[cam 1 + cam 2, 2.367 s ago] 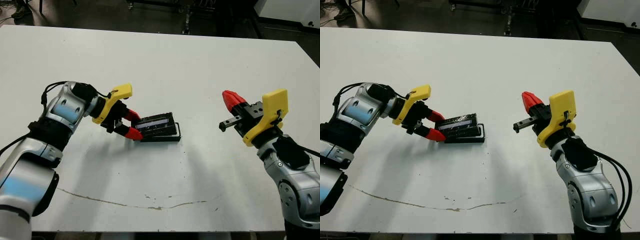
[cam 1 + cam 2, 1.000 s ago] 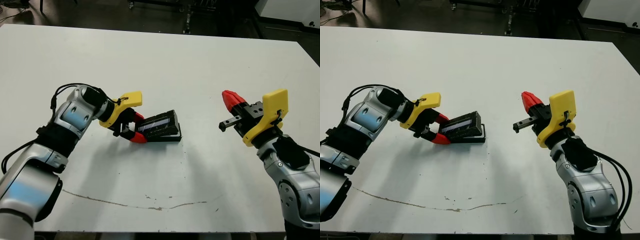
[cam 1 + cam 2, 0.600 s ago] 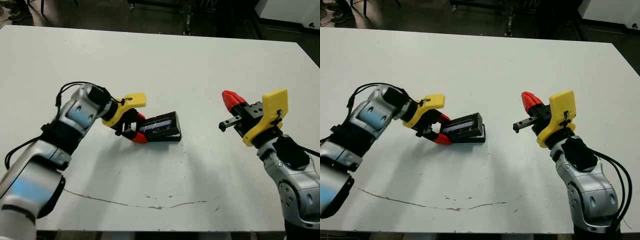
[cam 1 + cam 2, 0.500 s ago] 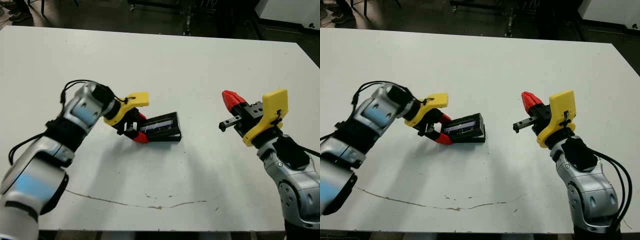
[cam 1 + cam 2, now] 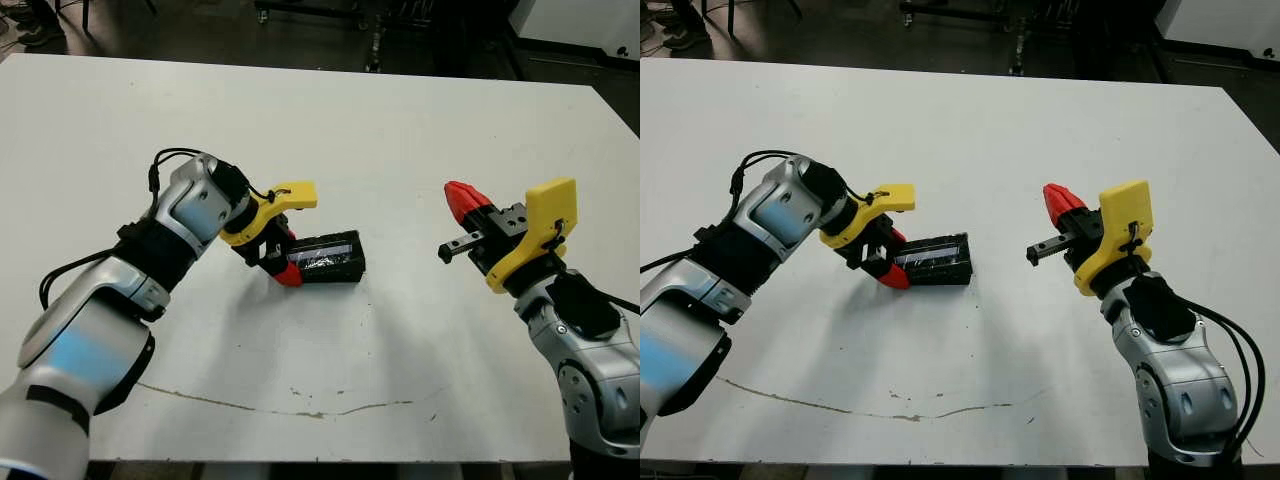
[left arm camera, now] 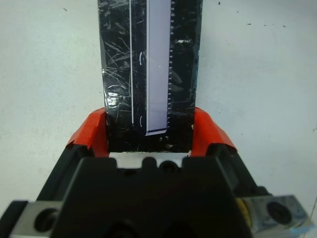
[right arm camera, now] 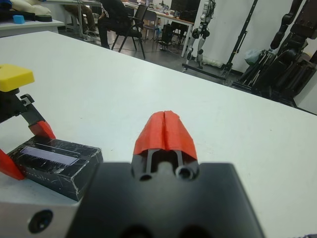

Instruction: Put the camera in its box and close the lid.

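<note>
**Pressing the lid home on the box**

Looking from the head cameras first, the left gripper (image 5: 280, 260) sits low at the near-left end of the lid (image 5: 325, 246), its two red fingers straddling that end. The lid looks nearly level on the box (image 5: 940, 276), whose black wall shows just beneath it. The hold seems meant to guide the lid squarely down, so I judge the closing step almost done. No camera is visible; presumably it lies inside, but that cannot be confirmed. The right gripper (image 5: 1060, 205) hangs well apart on the other side, fingers pressed together and holding nothing, out of the way. Bare white table (image 5: 400, 120) surrounds the box on every side, with all edges far off, so there is ample room to back away.

From the left wrist, the red fingertips (image 6: 94, 131) flank the lid's end, touching or nearly touching its sides; the spread is about the lid's width. The pale stripe runs straight ahead, suggesting good alignment.

From the right wrist, its fingers meet in one closed point, and the lidded box lies off to the left with the other gripper's red tips at its far end. A seated person (image 7: 111, 20) shows beyond the table.
</note>
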You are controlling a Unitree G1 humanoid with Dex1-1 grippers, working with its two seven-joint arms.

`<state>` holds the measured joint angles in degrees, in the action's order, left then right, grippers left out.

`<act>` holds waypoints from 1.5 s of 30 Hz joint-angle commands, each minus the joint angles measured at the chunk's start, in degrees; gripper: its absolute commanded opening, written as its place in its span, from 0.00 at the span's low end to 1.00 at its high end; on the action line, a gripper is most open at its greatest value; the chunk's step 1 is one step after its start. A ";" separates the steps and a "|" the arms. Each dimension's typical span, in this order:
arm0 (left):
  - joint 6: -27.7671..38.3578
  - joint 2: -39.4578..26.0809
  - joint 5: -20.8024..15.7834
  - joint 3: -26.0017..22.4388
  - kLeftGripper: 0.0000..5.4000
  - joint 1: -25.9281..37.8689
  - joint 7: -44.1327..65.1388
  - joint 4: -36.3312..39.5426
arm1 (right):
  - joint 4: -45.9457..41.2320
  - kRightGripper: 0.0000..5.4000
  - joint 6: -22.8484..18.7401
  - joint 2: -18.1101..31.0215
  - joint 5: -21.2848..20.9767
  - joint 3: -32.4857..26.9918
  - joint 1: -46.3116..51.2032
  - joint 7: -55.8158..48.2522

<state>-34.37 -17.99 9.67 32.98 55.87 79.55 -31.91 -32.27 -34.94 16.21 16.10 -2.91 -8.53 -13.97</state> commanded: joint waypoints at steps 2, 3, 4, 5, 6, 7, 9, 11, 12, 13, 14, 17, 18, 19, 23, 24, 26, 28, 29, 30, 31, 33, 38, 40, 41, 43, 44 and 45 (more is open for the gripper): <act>-3.94 2.08 0.65 2.69 0.59 -3.22 -0.99 -0.57 | -0.03 0.00 -0.11 0.59 -0.16 -0.35 0.10 0.01; -4.25 2.17 0.70 2.81 0.59 -3.26 -1.07 -0.41 | -0.05 0.00 -0.14 0.60 -0.19 -0.34 0.10 0.03; -4.47 2.26 0.71 3.02 0.59 -3.23 -1.00 -0.33 | -0.05 0.00 -0.19 0.63 -0.22 -0.34 0.11 0.05; -4.54 2.30 0.69 3.24 0.59 -3.19 -0.91 -0.29 | -0.04 0.00 -0.23 0.65 -0.24 -0.34 0.11 0.05; -4.51 2.33 0.89 3.68 0.59 -3.11 -0.93 -0.17 | 0.00 0.00 -0.31 0.57 -0.16 -0.38 0.13 0.09; -4.31 2.31 1.03 3.98 0.59 -3.13 -1.05 -0.02 | 0.04 0.00 -0.33 0.50 -0.09 -0.42 0.16 0.10; -3.30 2.29 1.28 4.64 0.59 -3.06 -0.62 -0.24 | 0.11 0.00 -0.24 0.36 0.04 -0.43 0.19 0.09; -3.96 2.51 1.70 5.41 0.59 -2.76 -0.25 -0.57 | 0.21 0.00 -0.31 0.19 0.20 -0.41 0.12 0.10; -4.26 2.60 2.04 5.95 0.59 -2.63 -0.19 -0.56 | 0.21 0.00 -0.50 0.15 0.27 -0.39 0.05 0.15; -4.29 2.64 2.30 6.37 0.59 -2.57 -0.19 -0.48 | 0.18 0.00 -0.69 0.15 0.28 -0.34 0.00 0.21; -3.80 2.60 2.57 6.81 0.59 -2.65 -0.25 -0.12 | 0.16 0.00 -0.70 0.29 0.09 -0.18 -0.04 0.21; -2.24 2.96 2.38 7.28 0.59 -2.67 0.51 -0.47 | 0.12 0.00 -0.47 0.54 -0.41 0.15 0.02 0.22; -1.80 3.22 2.19 7.26 0.59 -2.61 0.77 -1.01 | 0.10 0.00 -0.42 0.57 -0.51 0.20 0.04 0.24; -1.68 3.45 2.22 7.30 0.59 -2.56 0.66 -1.20 | 0.07 0.00 -0.64 0.50 -0.41 0.16 0.02 0.29; -1.60 4.23 2.97 8.00 0.59 -2.73 -0.47 -0.35 | 0.25 0.00 -0.49 0.38 -0.25 0.08 0.09 0.19; -1.30 4.45 3.40 8.48 0.59 -2.78 -0.80 -0.07 | 0.28 0.00 -0.43 0.26 -0.17 0.05 0.13 0.21; -1.12 4.84 3.86 8.88 0.59 -3.00 -1.40 0.39 | 0.38 0.00 -0.17 0.09 -0.06 0.04 0.17 0.17; -2.08 5.50 3.71 8.66 0.59 -3.10 -1.63 0.10 | 0.27 0.00 -0.38 0.24 -0.35 0.20 0.13 0.35; -1.82 5.74 3.56 8.55 0.59 -3.25 -1.65 -0.01 | 0.18 0.00 -0.51 0.30 -0.43 0.24 0.11 0.40; -1.36 5.91 3.52 8.56 0.59 -3.35 -1.67 -0.10 | 0.10 0.00 -0.61 0.36 -0.51 0.27 0.09 0.43; -0.95 6.10 3.64 8.73 0.59 -3.34 -1.71 -0.26 | -0.01 0.00 -0.79 0.39 -0.55 0.28 0.08 0.49; -0.53 6.38 4.35 9.32 0.59 -3.37 -2.27 -0.11 | 0.07 0.00 -0.67 0.06 -0.19 0.09 0.18 0.46; 2.32 4.76 7.10 12.28 0.66 -3.04 -1.64 3.30 | 0.17 0.00 -0.68 0.06 -0.09 0.03 0.22 0.35; 8.56 2.87 8.49 12.83 0.71 -3.95 -2.89 5.80 | 0.17 0.00 -0.66 0.01 -0.11 0.02 0.27 0.44; 10.44 2.19 8.98 12.71 0.72 -4.43 -3.50 6.62 | 0.01 0.00 -1.13 -0.15 0.01 -0.04 0.26 0.69; 12.02 1.35 9.15 11.93 0.77 -5.26 -3.74 7.42 | -0.07 0.00 -1.35 -0.33 0.24 -0.09 0.29 0.78; 12.44 1.08 9.24 11.67 0.80 -5.55 -3.74 7.70 | -0.07 0.00 -1.33 -0.34 0.25 -0.07 0.30 0.76; 13.05 0.85 9.22 11.47 0.83 -5.71 -3.64 7.80 | 0.01 0.00 -1.06 -0.30 0.14 0.00 0.34 0.69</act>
<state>-22.02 -18.15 18.55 41.68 55.81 76.00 -23.04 -32.19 -35.30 15.77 16.21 -2.67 -8.51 -13.72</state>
